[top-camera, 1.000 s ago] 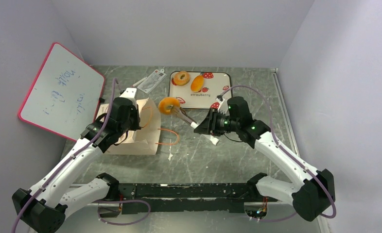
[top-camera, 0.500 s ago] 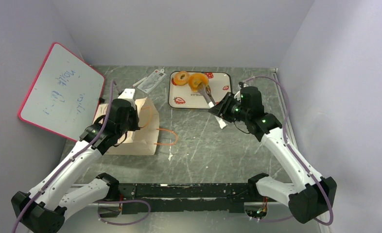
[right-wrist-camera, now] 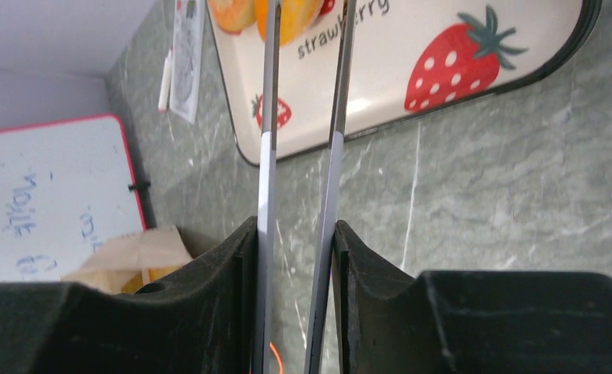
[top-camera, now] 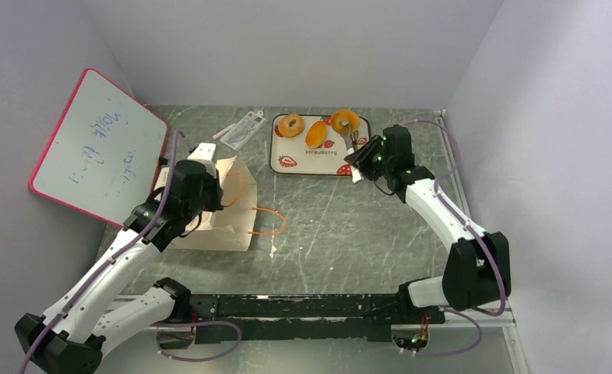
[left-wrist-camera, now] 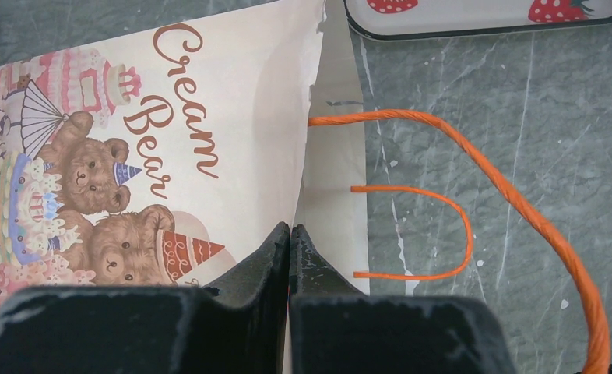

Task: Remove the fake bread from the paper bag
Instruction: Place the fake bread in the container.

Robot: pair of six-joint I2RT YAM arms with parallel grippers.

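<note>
The left hand (left-wrist-camera: 290,243) is pressed together on the open edge of the Cream Bear paper bag (left-wrist-camera: 225,109), which rests on the tabletop (top-camera: 349,226). Farther off, the right hand (right-wrist-camera: 296,231) is clamped on metal tongs (right-wrist-camera: 265,156). The tongs grip a ring-shaped fake bread (top-camera: 344,121) at the far right corner of the strawberry tray (top-camera: 318,162). Another ring (top-camera: 291,125) and an oval bun (top-camera: 316,134) lie on that tray.

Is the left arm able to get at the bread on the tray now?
Probably not: the left end effector is shut on the paper bag, at its edge, and the tray lies well apart from it.
</note>
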